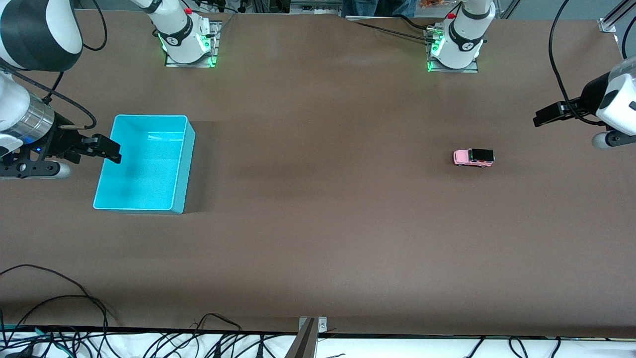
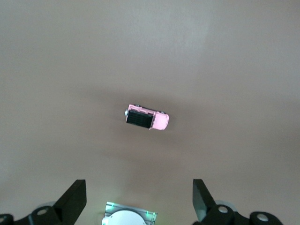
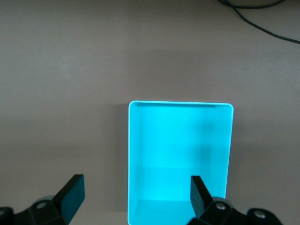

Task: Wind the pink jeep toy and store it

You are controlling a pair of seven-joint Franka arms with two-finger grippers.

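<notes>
Turquoise bin (image 3: 180,154) cut off by right wrist view's edge; right gripper (image 1: 107,149) covers part of bin rim in front view; pink jeep toy (image 1: 473,157) wind-up part too small to tell

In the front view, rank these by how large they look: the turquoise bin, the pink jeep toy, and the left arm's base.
1. Turquoise bin, clearly the largest.
2. Left arm's base, mid-sized, though it sits farther from the camera and is partly cut off, so its true extent is unsure.
3. Pink jeep toy, by far the smallest.
</notes>
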